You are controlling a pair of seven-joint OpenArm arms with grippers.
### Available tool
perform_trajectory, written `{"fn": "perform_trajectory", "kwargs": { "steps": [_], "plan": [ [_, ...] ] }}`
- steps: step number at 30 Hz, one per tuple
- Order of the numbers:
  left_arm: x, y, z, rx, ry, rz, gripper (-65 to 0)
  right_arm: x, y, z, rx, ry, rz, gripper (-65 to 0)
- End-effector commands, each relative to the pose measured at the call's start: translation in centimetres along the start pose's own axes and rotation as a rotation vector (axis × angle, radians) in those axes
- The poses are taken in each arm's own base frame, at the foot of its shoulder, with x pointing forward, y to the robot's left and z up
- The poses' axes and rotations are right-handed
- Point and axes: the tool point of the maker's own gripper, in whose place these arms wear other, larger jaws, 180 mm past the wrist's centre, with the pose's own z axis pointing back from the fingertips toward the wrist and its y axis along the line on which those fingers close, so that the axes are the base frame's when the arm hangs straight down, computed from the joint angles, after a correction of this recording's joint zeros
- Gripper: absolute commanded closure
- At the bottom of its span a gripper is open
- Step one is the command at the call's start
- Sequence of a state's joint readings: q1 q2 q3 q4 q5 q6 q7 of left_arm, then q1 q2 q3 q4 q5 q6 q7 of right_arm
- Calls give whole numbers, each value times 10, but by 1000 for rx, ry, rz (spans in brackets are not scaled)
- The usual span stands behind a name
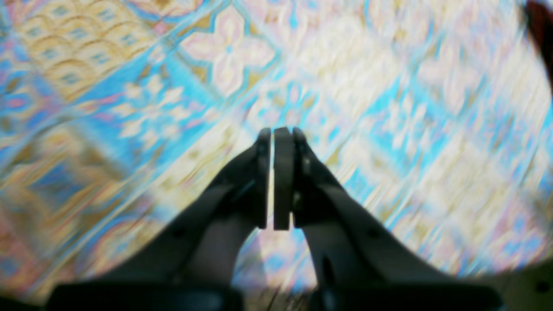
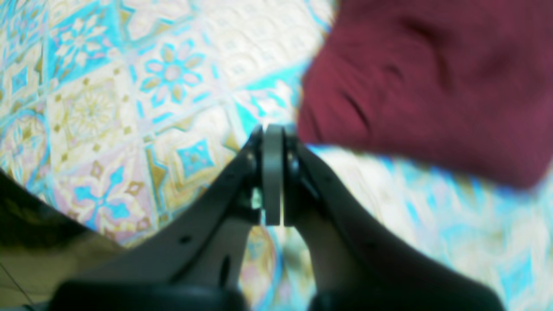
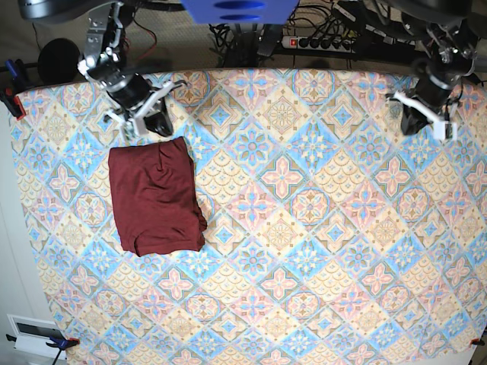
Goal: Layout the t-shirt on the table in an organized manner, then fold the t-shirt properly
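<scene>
The dark maroon t-shirt point(image 3: 156, 196) lies folded into a compact rectangle on the left part of the table point(image 3: 304, 228). My right gripper point(image 3: 152, 125) hovers just beyond the shirt's far edge, shut with nothing in it. In the right wrist view, that gripper point(image 2: 273, 131) sits beside the shirt's edge point(image 2: 427, 86), apart from the fabric. My left gripper point(image 3: 415, 122) is over the far right of the table, shut and empty. The left wrist view is blurred: the left gripper point(image 1: 281, 131) is above patterned cloth, with a sliver of maroon t-shirt point(image 1: 542, 30) at the top right corner.
A power strip and cables point(image 3: 335, 42) run behind the table's far edge. A black round object point(image 3: 57, 61) and clamps point(image 3: 11, 95) stand at the far left corner. A white device point(image 3: 34, 334) sits off the near left corner.
</scene>
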State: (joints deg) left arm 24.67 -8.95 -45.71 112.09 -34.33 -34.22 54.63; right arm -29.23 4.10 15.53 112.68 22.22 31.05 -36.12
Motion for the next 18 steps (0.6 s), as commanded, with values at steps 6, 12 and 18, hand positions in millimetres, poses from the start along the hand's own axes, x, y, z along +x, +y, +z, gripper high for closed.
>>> {"fn": "perform_trajectory", "kwargs": {
  "steps": [6, 12, 18],
  "plan": [
    [-32, 16, 29, 31, 117, -61, -3, -28, -30, 55, -93, 2, -153, 0],
    [-78, 38, 69, 95, 275, -68, -2, -66, -57, 105, -223, 98, -206, 0],
    [-126, 48, 107, 127, 437, -48, -2, -136, -50, 144, -260, 298, -293, 0]
  ]
}}
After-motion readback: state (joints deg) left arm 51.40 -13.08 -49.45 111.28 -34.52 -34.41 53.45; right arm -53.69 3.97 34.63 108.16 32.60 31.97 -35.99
